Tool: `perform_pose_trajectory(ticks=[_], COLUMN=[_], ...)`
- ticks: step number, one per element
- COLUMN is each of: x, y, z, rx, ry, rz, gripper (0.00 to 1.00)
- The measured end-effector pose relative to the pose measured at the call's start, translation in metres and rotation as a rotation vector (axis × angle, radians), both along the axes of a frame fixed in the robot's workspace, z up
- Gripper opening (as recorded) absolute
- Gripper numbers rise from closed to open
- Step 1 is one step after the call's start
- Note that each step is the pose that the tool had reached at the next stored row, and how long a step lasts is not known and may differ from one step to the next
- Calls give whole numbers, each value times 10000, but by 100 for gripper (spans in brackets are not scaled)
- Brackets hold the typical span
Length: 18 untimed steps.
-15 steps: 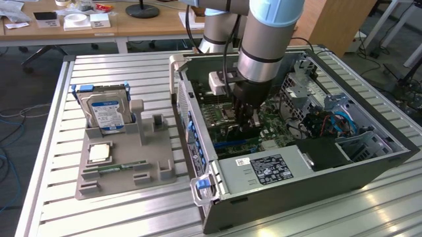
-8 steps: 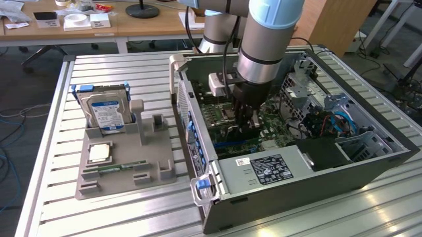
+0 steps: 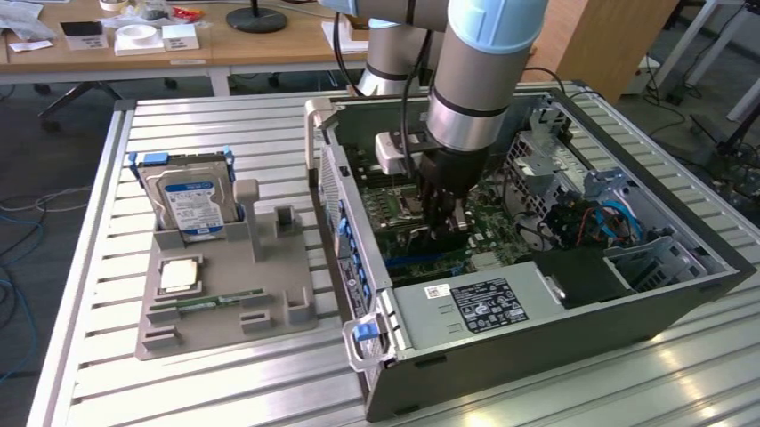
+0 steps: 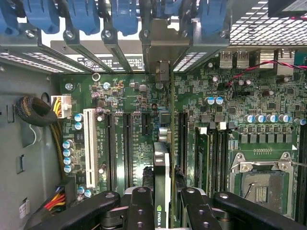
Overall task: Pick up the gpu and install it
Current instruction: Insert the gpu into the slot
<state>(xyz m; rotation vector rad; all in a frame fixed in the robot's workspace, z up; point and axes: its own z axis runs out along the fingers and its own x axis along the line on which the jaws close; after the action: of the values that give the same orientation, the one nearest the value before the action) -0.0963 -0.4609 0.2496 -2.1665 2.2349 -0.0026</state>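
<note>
While I am watching both feeds, the gripper [image 3: 455, 218] is reaching down into the open computer case [image 3: 665, 294], which is lying on its side on the slatted metal table [image 3: 238, 116]. Its fingers [image 4: 140, 211] are clamped on the gpu [image 4: 162, 177] — the card is standing on edge between them, seen edge-on in the wrist view, with its green board running away from the camera and a logo visible on the near end. I am seeing the card positioned over the motherboard [image 4: 129, 91], in line with the gap between the black expansion slots [image 4: 119, 143] and toward the rear bracket openings [image 4: 158, 43] with their blue latches [image 4: 125, 14]. Whether the card's edge is already touching a slot, I cannot tell.

In the exterior view, the arm [image 3: 481, 80] is standing nearly vertical above the middle of the case, and the gripper is hanging just above the board beside the empty CPU socket [image 3: 401, 206]. To the exterior view's left, well apart from the case, a grey parts holder [image 3: 226, 294] is sitting on the table; it is carrying an upright hard drive [image 3: 190, 200], a silver processor [image 3: 178, 274] lying flat, and a narrow green RAM stick [image 3: 208, 300] — all untouched. A power supply [image 3: 475, 307] with a label is occupying the near corner of the case.
</note>
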Motion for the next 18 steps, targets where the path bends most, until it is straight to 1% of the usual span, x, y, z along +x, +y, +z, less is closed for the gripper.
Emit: perform_pose_trajectory(ticks=[18], x=[-4], y=[-1], z=[-44], rx=[-6], ry=[3], rz=[1], gripper=[27])
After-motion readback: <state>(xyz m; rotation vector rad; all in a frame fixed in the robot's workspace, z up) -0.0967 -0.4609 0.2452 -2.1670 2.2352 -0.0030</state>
